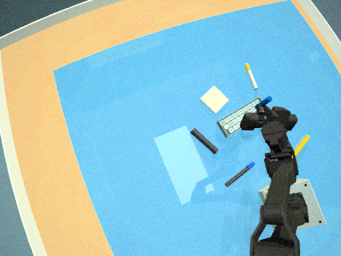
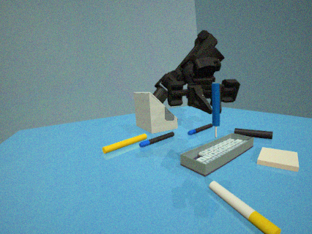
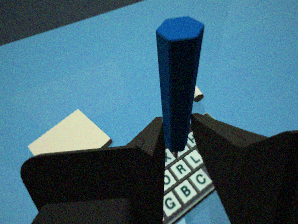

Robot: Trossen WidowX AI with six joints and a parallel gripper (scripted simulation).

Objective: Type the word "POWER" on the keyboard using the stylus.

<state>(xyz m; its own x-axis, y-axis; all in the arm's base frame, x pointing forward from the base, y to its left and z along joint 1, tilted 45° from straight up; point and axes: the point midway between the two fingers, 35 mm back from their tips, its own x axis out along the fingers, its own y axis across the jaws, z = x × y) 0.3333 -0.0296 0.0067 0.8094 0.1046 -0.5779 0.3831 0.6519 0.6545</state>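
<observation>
The gripper (image 2: 209,96) is clamped narrowly on the upright blue stylus (image 2: 216,104), its tip over the keyboard's (image 2: 217,151) far end.

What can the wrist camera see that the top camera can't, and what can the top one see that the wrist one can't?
Only the wrist view shows letters on the keys, such as G, B and C, right under the end effector.

Only the top view shows the arm's base plate, the yellow marker, the dark cylinder and the pale patch of light on the mat.

Both show the blue stylus gripped upright, the keyboard below it, the cream pad and the blue mat.
</observation>
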